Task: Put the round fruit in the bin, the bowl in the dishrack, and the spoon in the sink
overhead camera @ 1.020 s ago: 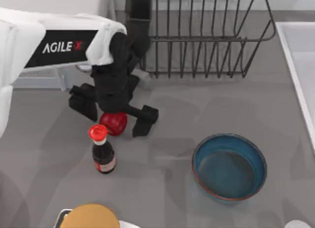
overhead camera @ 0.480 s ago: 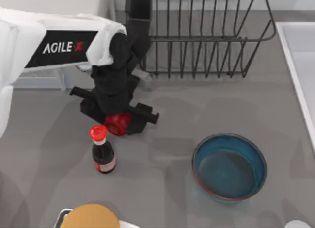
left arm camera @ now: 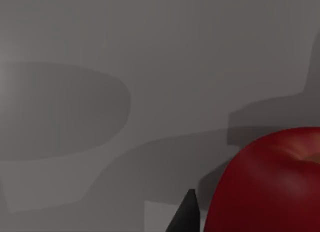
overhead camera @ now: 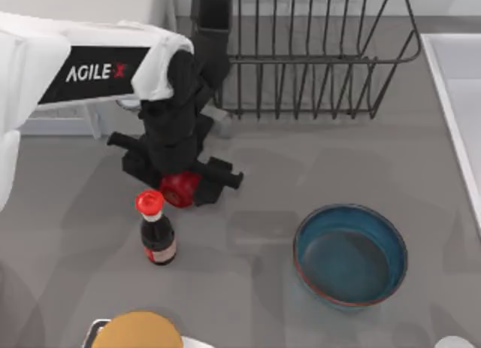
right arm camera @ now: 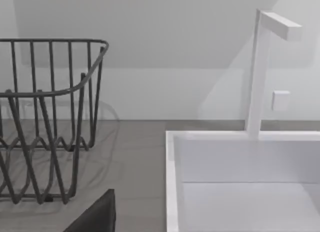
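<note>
The round fruit (overhead camera: 179,190), small and glossy red, lies on the grey table left of centre. My left gripper (overhead camera: 177,180) is shut on it from above, one black finger on each side. The left wrist view has the fruit (left arm camera: 270,182) close up beside a black fingertip (left arm camera: 186,216). The blue bowl (overhead camera: 350,255) with its red-brown rim stands apart at the lower right. At the back is the dark wire dishrack (overhead camera: 316,59), (right arm camera: 45,117). The white sink (overhead camera: 458,85), (right arm camera: 240,182) lies along the right edge. A dark part of my right gripper (right arm camera: 97,217) faces the sink. Spoon and bin are out of view.
A red-capped dark sauce bottle (overhead camera: 155,231) stands just in front of the fruit, close to the left gripper. An orange-yellow round thing (overhead camera: 139,331) sits at the front edge. A white faucet (right arm camera: 260,71) rises behind the sink. Bare table lies between the bottle and the bowl.
One second ago the left gripper's fingers stood wide apart around the fruit. They have since closed onto it. Over the last half second nothing has moved.
</note>
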Controlling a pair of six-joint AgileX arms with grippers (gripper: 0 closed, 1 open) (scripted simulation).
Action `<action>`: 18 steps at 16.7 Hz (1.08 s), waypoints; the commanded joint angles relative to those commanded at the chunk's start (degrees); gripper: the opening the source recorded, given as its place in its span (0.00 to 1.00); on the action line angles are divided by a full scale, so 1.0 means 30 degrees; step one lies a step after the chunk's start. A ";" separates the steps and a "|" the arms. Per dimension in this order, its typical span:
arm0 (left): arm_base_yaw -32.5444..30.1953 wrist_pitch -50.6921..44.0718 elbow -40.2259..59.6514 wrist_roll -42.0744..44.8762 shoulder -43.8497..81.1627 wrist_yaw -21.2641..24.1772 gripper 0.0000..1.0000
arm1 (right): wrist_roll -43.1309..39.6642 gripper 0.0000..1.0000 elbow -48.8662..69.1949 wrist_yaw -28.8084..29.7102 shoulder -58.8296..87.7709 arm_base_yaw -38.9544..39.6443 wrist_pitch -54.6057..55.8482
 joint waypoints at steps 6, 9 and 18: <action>-0.0158 -0.0828 0.0676 -0.0153 -0.0431 0.0367 0.00 | 0.0000 1.00 0.0000 0.0000 0.0000 0.0000 0.0000; -0.0164 -0.2856 0.2278 -0.0168 -0.0877 0.0363 0.00 | 0.0000 1.00 0.0000 0.0000 0.0000 0.0000 0.0000; -0.0156 -0.6852 0.5037 -0.0202 -0.2082 0.0356 0.00 | 0.0000 1.00 0.0000 0.0000 0.0000 0.0000 0.0000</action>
